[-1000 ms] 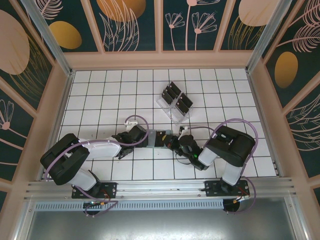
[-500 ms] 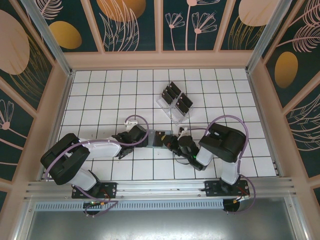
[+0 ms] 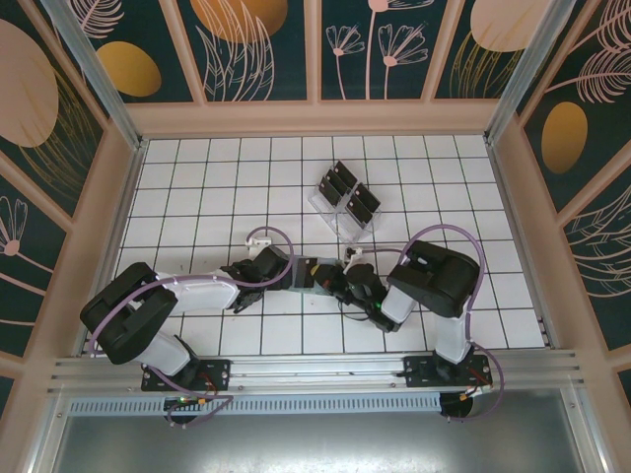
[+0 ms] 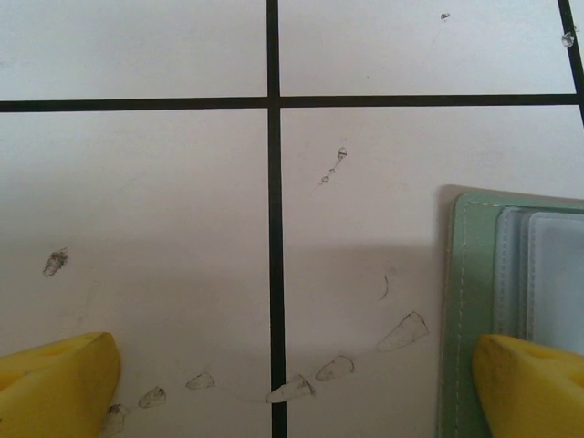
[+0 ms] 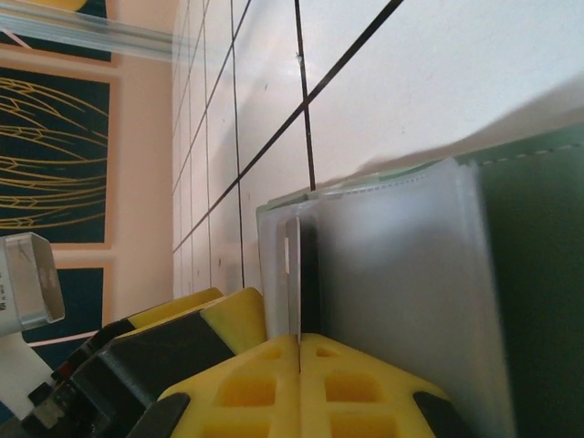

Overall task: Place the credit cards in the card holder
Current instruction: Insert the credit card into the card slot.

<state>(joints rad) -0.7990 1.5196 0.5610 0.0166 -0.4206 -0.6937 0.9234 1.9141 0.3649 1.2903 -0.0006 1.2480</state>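
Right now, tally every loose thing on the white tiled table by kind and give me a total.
Thin black rectangular credit cards: 6 as best I can count (5 standing in the rack, 1 pinched edge-on in the right gripper)
Flat sage-green card holder: 1
Clear plastic slotted rack: 1
Total: 8

Card holder [image 4: 464, 310] sage green, frosted clear sleeves. Card [image 5: 309, 283] black. Desk [image 3: 197, 177] white, black grid. Walls [image 3: 281, 69] dark teal, peach-orange plant pattern.
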